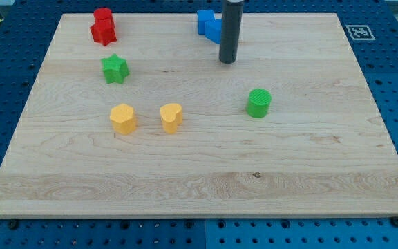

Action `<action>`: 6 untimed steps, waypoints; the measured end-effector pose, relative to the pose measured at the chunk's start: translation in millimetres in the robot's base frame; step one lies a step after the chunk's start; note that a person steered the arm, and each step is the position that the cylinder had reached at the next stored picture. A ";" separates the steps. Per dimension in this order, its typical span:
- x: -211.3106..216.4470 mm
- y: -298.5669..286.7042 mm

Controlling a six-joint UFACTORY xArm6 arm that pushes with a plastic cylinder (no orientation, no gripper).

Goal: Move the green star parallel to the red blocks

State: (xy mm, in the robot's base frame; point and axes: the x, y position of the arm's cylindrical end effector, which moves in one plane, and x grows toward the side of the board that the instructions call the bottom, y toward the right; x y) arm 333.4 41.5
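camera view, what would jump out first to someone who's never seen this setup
The dark rod dropping in from the view's top draws the eye; my tip rests just below the blue blocks. Next come the red blocks stacked close at the top left, with the green star just below them. Two yellow blocks sit side by side mid-board, and a green cylinder stands alone to the right.

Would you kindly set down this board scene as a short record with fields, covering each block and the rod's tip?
surface: light wooden board
tip: my tip, just below the blue blocks, not touching any block that I can see
target: green star block, below the red blocks at the view's top left
others: green cylinder block; yellow hexagon-like block; yellow heart-like block
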 end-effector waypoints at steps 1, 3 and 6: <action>4.1 -15.7; 9.4 -85.6; 15.7 -152.3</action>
State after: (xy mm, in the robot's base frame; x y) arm 349.1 -110.8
